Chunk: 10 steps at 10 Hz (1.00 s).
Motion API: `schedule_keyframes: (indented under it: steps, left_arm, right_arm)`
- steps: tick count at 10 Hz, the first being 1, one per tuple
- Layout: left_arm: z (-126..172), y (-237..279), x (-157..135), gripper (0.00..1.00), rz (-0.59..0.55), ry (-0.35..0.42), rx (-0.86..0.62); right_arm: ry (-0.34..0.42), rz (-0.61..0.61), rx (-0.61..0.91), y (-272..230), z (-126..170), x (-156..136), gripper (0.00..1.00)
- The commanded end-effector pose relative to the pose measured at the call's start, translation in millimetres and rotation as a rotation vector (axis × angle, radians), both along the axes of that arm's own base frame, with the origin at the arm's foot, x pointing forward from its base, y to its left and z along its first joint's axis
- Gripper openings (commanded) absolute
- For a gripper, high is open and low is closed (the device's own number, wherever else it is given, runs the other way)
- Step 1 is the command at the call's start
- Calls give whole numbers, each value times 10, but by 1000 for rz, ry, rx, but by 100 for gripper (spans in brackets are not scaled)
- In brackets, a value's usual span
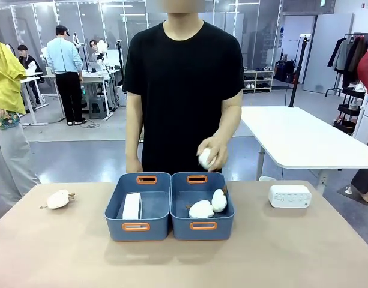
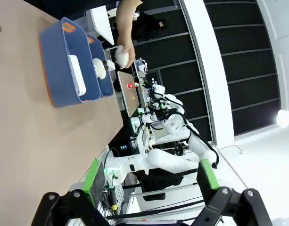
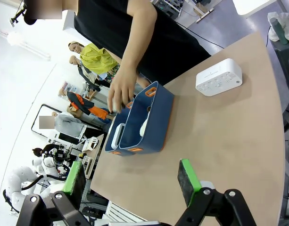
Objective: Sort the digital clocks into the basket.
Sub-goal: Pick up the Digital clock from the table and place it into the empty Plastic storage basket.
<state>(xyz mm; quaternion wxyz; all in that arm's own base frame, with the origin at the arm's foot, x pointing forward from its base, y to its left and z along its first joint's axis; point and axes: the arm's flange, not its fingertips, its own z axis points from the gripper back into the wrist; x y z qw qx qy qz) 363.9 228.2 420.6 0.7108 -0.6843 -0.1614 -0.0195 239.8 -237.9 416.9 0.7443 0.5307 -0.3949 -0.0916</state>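
Tan table (image 1: pixel 51 252), bare-topped, sitting in open workshop rm. Blue basket (image 1: pixel 155 230), orange handle slots, standing mid-table. White rounded-corner clock (image 1: pixel 131 206) lying inside basket. 2nd clock (image 1: pixel 290 196), dotted face showing, resting well to basket's right. Left gripper (image 2: pixel 150 169) & right gripper (image 3: pixel 130 176) hovering, fingers spread, holding nothing.

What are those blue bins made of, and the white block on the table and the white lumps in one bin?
The blue bins look like hard plastic: smooth matte walls, orange-rimmed handle slots. The digital clock seems smooth white plastic with rounded corners. The lumps look like soft plush toys: uneven outlines.
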Motion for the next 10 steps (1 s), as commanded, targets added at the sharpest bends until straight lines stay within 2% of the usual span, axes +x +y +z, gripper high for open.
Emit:
schedule_keyframes:
  steps: [1, 2, 3, 4, 5, 6, 7, 8, 9, 10]
  left_arm:
    - [60, -148, 126, 100, -30, -8, 25]
    - [60, -148, 126, 100, -30, -8, 25]
    - [60, -148, 126, 100, -30, -8, 25]
    - [60, -148, 126, 100, -30, -8, 25]
    - [60, -148, 126, 100, -30, -8, 25]
    - [60, -148, 126, 100, -30, -8, 25]
    - [60, -148, 126, 100, -30, -8, 25]
    - [60, -148, 126, 100, -30, -8, 25]
    - [60, -148, 126, 100, -30, -8, 25]
    - [60, -148, 126, 100, -30, -8, 25]
  right_arm:
    - [-10, -4, 6, 4, 17, 7, 100]
    - [0, 0, 0, 0, 0, 0, 100]
    - [111, 86, -72, 240, 127, -74, 100]
    - [136, 129, -307, 254, 291, 265, 100]
    - [142, 190, -479, 386, 387, 523, 100]
    - [104, 217, -625, 514, 478, 867, 100]
    - [62, 304, -779, 601, 581, 1101, 100]
    - [52, 457, -887, 722, 659, 1172, 100]
    - [-10, 589, -976, 771, 783, 1352, 100]
    - [-71, 654, -1078, 931, 717, 1418, 100]
